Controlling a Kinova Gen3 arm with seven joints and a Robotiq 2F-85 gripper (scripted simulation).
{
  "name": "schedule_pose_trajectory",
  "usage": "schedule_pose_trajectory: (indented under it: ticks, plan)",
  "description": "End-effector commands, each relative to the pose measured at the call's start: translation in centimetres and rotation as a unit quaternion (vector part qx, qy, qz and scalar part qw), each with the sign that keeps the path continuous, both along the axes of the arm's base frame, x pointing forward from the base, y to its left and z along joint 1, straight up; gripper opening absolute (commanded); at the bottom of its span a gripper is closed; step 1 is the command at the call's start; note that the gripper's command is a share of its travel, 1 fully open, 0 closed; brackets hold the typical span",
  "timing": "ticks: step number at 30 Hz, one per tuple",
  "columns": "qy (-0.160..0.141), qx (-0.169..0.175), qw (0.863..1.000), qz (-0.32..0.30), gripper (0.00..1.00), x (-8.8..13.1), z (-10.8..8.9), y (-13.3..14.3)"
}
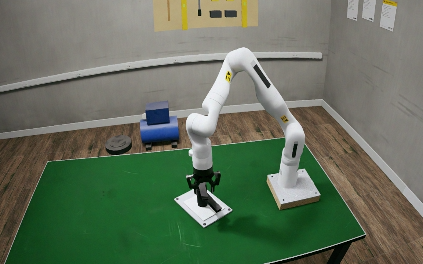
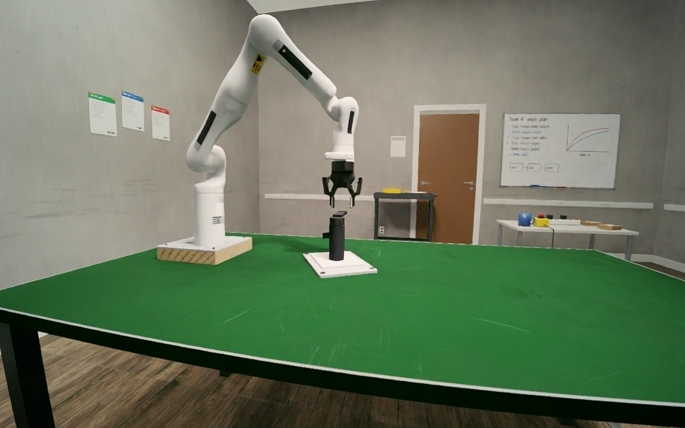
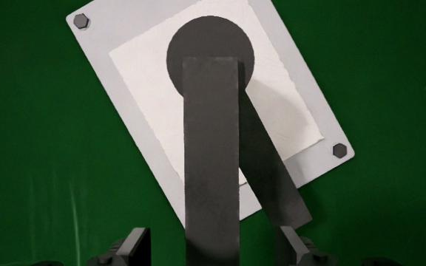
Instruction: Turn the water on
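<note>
The dark tap (image 1: 200,197) stands upright on a white base plate (image 1: 203,208) near the middle of the green table. In the wrist view its flat lever (image 3: 211,155) runs from the round tap body (image 3: 210,48) towards the bottom edge. The spout (image 3: 268,174) lies lower and slants to the right. My gripper (image 3: 212,247) points straight down, open and empty, with one finger on each side of the lever's line. In the exterior view the gripper (image 2: 342,203) hangs a little above the lever (image 2: 338,214), with a small gap between them.
The arm's wood-and-white base block (image 1: 292,191) sits on the table to the right of the tap. The plate has bolt heads (image 3: 339,150) at its corners. A blue box (image 1: 158,123) and a dark disc (image 1: 118,144) lie on the floor behind the table.
</note>
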State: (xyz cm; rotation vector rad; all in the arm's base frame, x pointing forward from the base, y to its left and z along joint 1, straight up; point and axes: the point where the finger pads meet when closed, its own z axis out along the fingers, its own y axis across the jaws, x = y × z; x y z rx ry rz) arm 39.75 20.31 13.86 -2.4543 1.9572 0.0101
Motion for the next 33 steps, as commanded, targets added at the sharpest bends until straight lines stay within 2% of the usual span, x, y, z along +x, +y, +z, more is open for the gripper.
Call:
schedule_pose_trajectory:
  ticks: [1,33]
  plan:
    - [0.000,0.000,1.000,0.000,0.67,0.0,-0.1,0.0]
    - [0.000,0.000,1.000,0.000,0.67,0.0,-2.8,0.0]
